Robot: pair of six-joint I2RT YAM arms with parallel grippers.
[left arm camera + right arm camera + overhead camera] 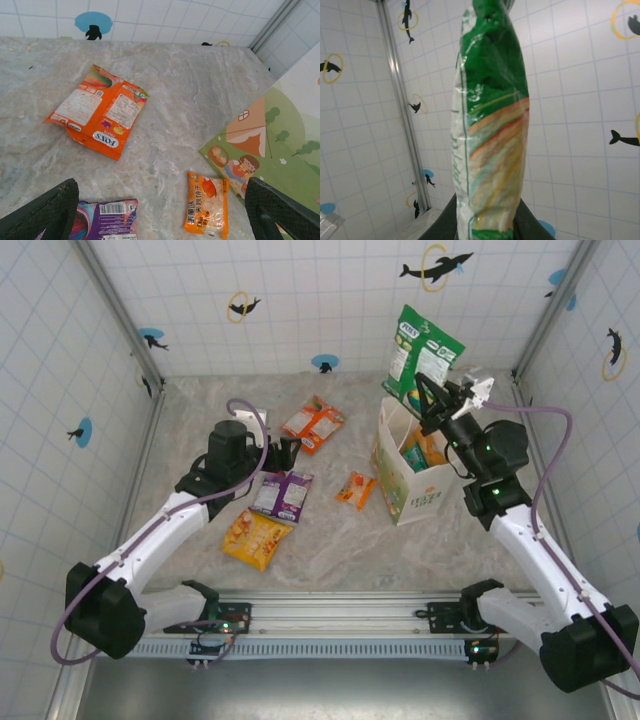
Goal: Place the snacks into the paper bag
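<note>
1. The right pincer [432, 398] is pinching the lower edge of a shiny green crinkly snack packet [424, 352]. It holds the packet upright in the air.
2. In the right wrist view the green packet [490, 125] stands edge-on, rising from between two dark fingers [440, 227] at the bottom of the frame.
3. The packet hangs just above the open mouth of a tall cream-white paper bag [392, 475]. The bag stands upright on the grey marbled counter [330, 560], right of centre, and its face with green lettering is turned toward the arms.
4. Teal and orange wrappers [432, 452] show inside the bag's mouth.
5. The left pincer [287, 451] is spread wide with nothing in it, well above the counter. In its own wrist view the black fingers [45, 215] sit at the two lower corners.
6. Just beyond the left pincer lies a flat orange-white packet [100, 117].
7. A small orange packet [206, 204] lies close beside the bag's picture-printed side [280, 135]; whether they touch I cannot tell.
8. A purple packet [282, 495] lies near the left pincer, on its near side.
9. A yellow-orange packet [256, 538] lies just beside the purple one, closer to the arm bases.
</note>
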